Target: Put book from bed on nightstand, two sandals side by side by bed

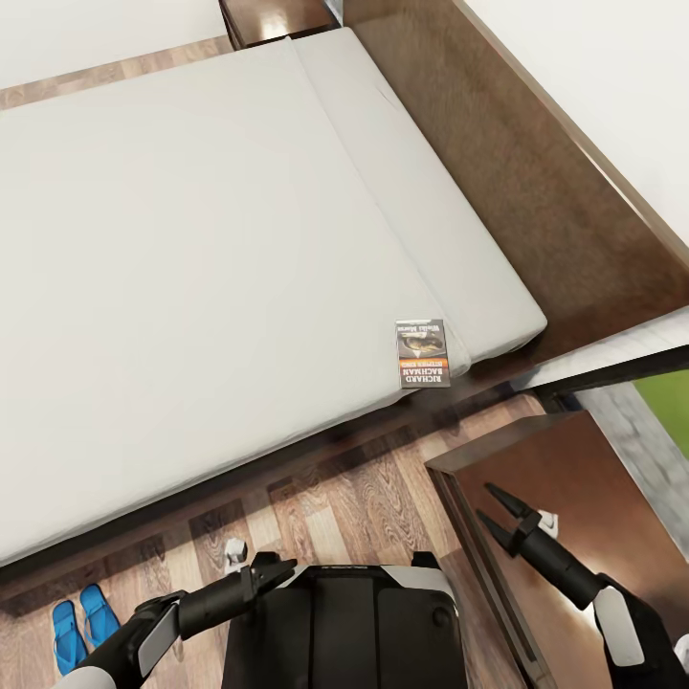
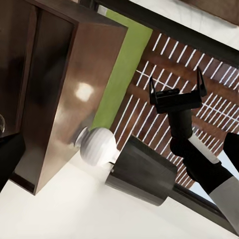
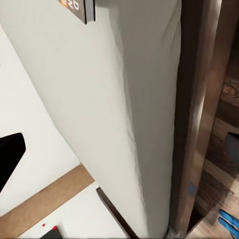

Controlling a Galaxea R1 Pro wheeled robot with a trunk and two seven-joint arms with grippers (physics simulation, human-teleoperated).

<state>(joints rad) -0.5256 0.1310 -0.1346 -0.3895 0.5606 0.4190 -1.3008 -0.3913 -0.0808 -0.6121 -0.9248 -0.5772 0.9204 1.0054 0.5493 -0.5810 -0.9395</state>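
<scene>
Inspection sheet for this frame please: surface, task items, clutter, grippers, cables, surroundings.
Surface: bare off-white mattress on the bed, dark wooden frame and headboard; wood-plank floor in front.
Job's things: book lies flat on the mattress at its corner near the headboard. Two blue sandals lie side by side on the floor next to the bed. Nightstand stands beside the bed, its top holding a lamp; a second one at the bed's far side.
Clutter: nothing seen.
Grippers: left gripper low over the floor, open or shut unclear; right gripper open, empty, above the near nightstand.
Cables: nothing seen.
Surroundings: white walls, window with grass and slatted fence.
</scene>
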